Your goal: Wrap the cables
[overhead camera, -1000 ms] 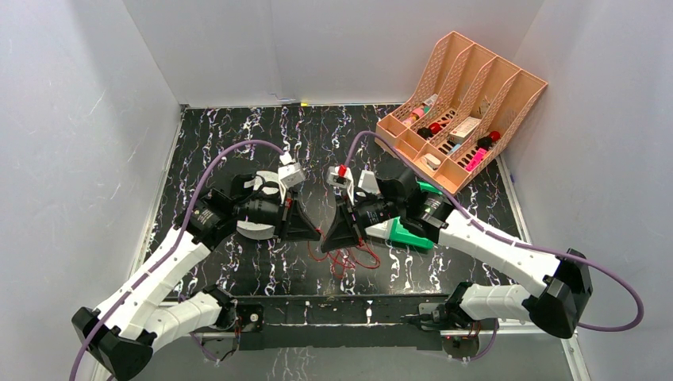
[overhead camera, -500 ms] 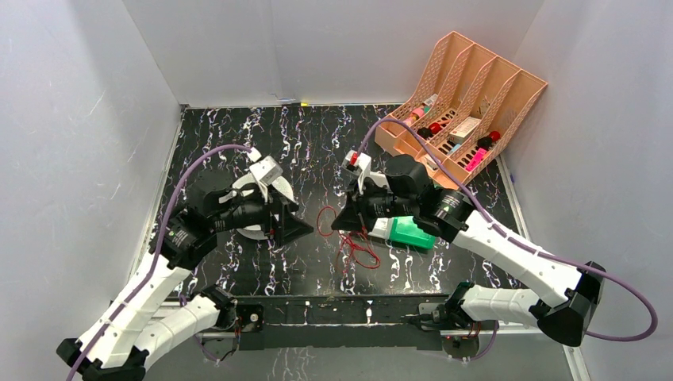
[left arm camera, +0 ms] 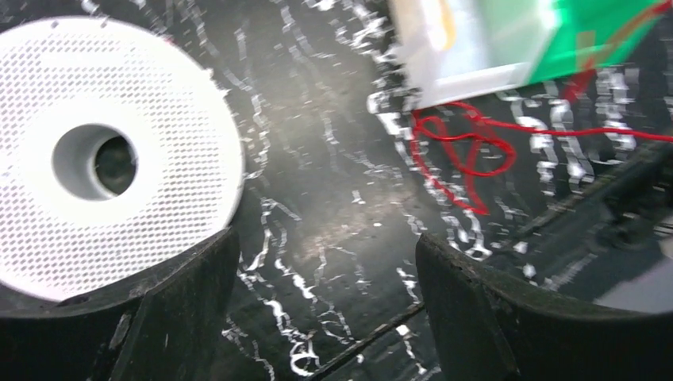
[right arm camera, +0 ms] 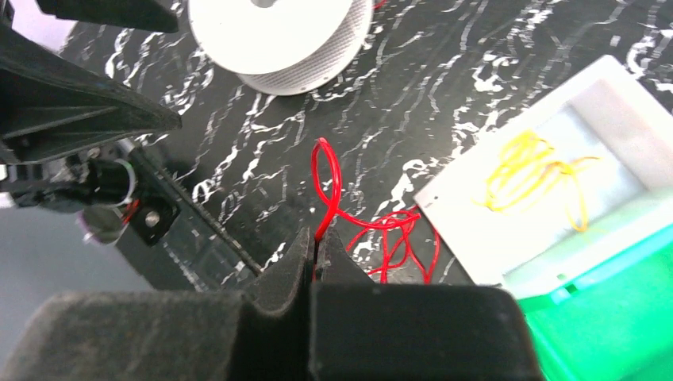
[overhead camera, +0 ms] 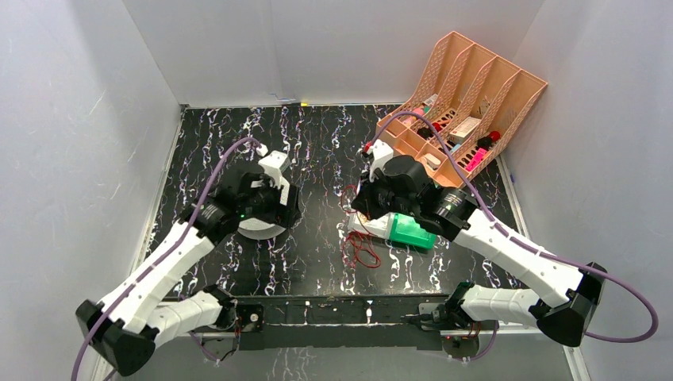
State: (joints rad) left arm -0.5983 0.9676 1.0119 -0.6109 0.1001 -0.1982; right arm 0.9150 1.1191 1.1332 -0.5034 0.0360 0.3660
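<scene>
As right gripper point(right arm camera: 315, 243) pinches cable point(right arm camera: 328, 181), left gripper point(left arm camera: 325, 243) gapes

Black table point(overhead camera: 317, 135): spool point(overhead camera: 255, 231), box point(overhead camera: 413, 233), red cable point(overhead camera: 362, 254)

Left gripper point(left arm camera: 325, 242) jaws wide apart – right gripper point(right arm camera: 316, 240) pinched closed (both arms extended forward, angled inward).

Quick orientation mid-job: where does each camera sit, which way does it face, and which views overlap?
Top external: above and behind the bases, looking down on the table; left arm and right arm both show.
Left wrist: on the left arm, looking down between the fingers of the open left pincer at the spool and box.
Right wrist: on the right arm, looking down past the right pincer, shut on the red wire.
Shared: both wrist views show spool, box and red wire.
</scene>
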